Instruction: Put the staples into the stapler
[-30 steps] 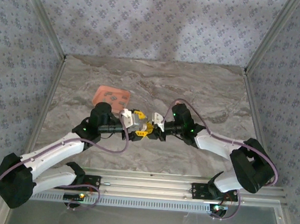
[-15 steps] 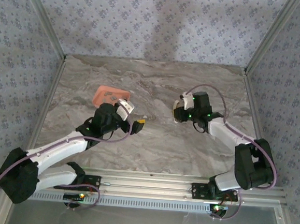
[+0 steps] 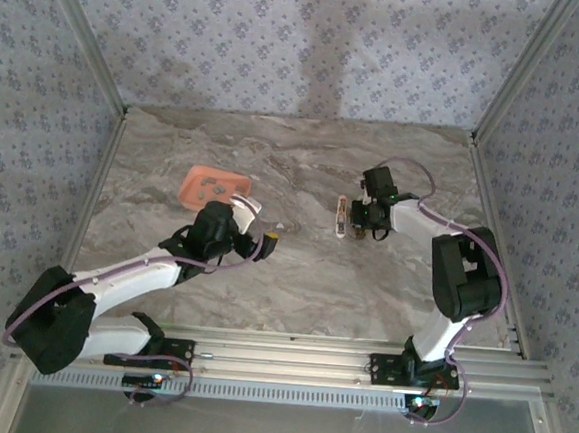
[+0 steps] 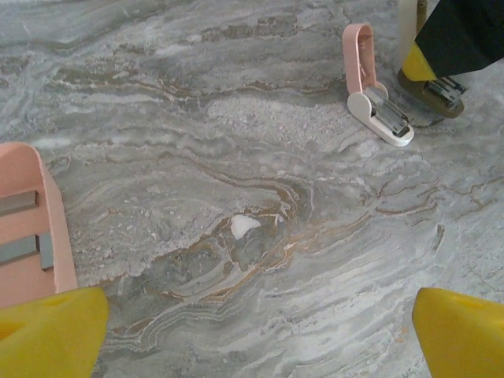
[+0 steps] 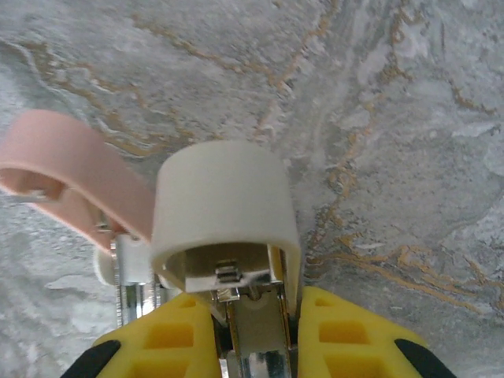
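Observation:
The stapler (image 3: 342, 218) rests on the marble right of centre, hinged open. Its pink half (image 5: 71, 169) points to the back. My right gripper (image 5: 252, 342) is shut on a second stapler, cream and brown. In the left wrist view the stapler (image 4: 370, 87) sits at the upper right, next to the right gripper (image 4: 421, 67). The staples (image 4: 17, 202) are grey strips in the salmon tray (image 4: 47, 236). My left gripper (image 4: 256, 339) hangs open over bare marble beside the tray, nothing between its yellow fingertips (image 4: 47, 331).
The salmon tray (image 3: 215, 186) sits at the left of the table, just behind the left gripper (image 3: 259, 224). Patterned walls and metal rails enclose the table on three sides. A small pale fleck (image 4: 244, 226) marks the marble between the arms.
The grippers were together at the table's centre. The right arm carried the second stapler back and right and set it down. The left gripper opened wide and drew back beside the tray.

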Robot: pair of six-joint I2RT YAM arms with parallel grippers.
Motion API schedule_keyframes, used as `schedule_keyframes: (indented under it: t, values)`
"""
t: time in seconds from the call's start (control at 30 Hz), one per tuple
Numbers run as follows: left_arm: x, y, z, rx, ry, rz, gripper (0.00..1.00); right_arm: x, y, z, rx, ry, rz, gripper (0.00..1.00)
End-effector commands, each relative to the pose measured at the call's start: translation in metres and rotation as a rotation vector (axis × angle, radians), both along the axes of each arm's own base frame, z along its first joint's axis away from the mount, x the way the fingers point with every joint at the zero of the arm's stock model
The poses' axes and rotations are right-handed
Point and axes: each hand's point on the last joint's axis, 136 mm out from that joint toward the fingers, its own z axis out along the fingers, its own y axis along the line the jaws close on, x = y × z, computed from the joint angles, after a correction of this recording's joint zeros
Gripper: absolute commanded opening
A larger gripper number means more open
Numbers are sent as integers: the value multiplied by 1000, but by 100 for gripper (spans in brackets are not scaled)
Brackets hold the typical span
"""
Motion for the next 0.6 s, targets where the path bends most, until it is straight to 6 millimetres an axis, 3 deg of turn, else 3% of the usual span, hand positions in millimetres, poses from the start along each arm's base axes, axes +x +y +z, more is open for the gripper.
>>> schedule_keyframes:
  t: [0.0,0.33,0.57]
  values:
    - [6,-4,8,-19,2,19,98,0,-13,6,-33,19,-85,14]
    - [8,-9,-1,-29,35,15,98,-71,-28,3,-29,45,-159,15]
    - [10,-17,-3,-42,61,0,98,-89,-26,-4,-7,61,-171,16]
